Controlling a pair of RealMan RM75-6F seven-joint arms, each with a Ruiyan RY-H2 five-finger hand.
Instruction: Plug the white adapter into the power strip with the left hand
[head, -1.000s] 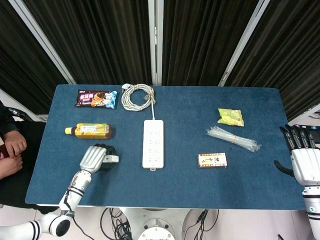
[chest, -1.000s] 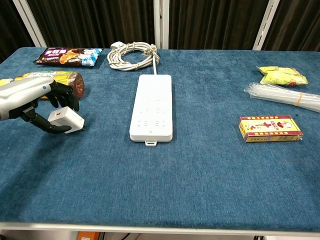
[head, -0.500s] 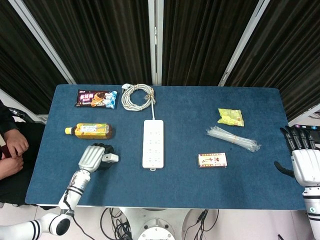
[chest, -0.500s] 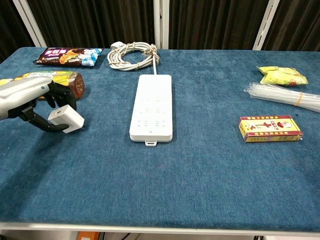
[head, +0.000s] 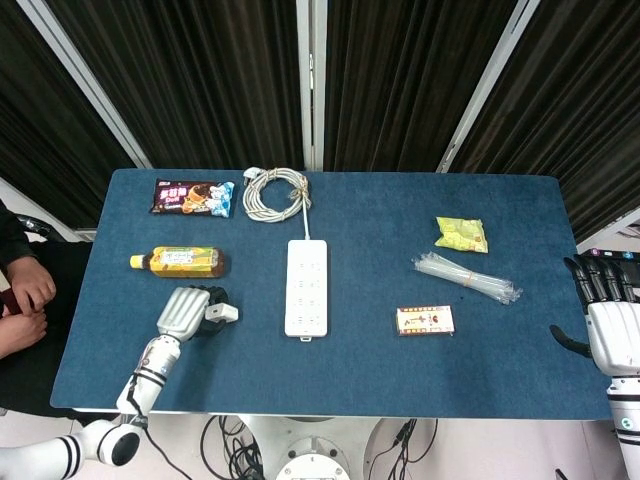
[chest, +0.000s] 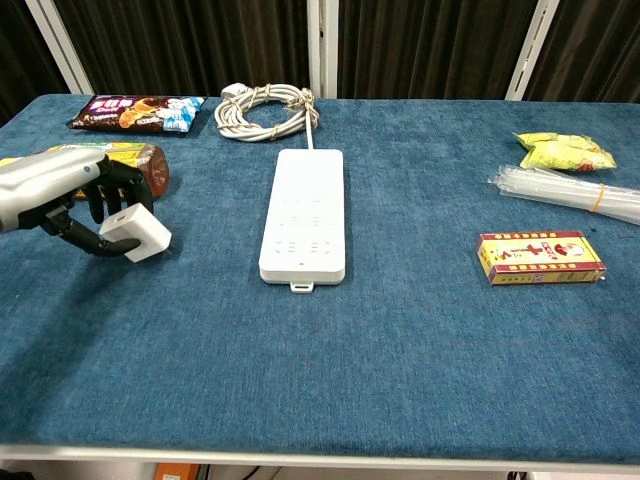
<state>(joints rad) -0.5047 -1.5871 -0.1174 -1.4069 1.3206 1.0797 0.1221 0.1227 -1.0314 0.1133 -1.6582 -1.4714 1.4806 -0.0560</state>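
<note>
My left hand (head: 186, 311) (chest: 62, 194) grips the white adapter (head: 224, 312) (chest: 136, 231) at the table's left side and holds it just above the blue cloth, left of the power strip. The white power strip (head: 306, 286) (chest: 306, 212) lies lengthwise at the table's middle, sockets up, its coiled cable (head: 275, 192) (chest: 264, 110) behind it. My right hand (head: 609, 306) hangs open beyond the table's right edge, seen only in the head view.
A tea bottle (head: 179, 262) (chest: 120, 156) lies just behind my left hand. A snack bar wrapper (head: 192, 197) sits at the back left. On the right lie a yellow-green packet (head: 461, 234), a bundle of clear straws (head: 466, 277) and a small red box (head: 425, 320).
My left hand has lifted the adapter slightly off the cloth and tilted it. The right hand has stayed where it was.
</note>
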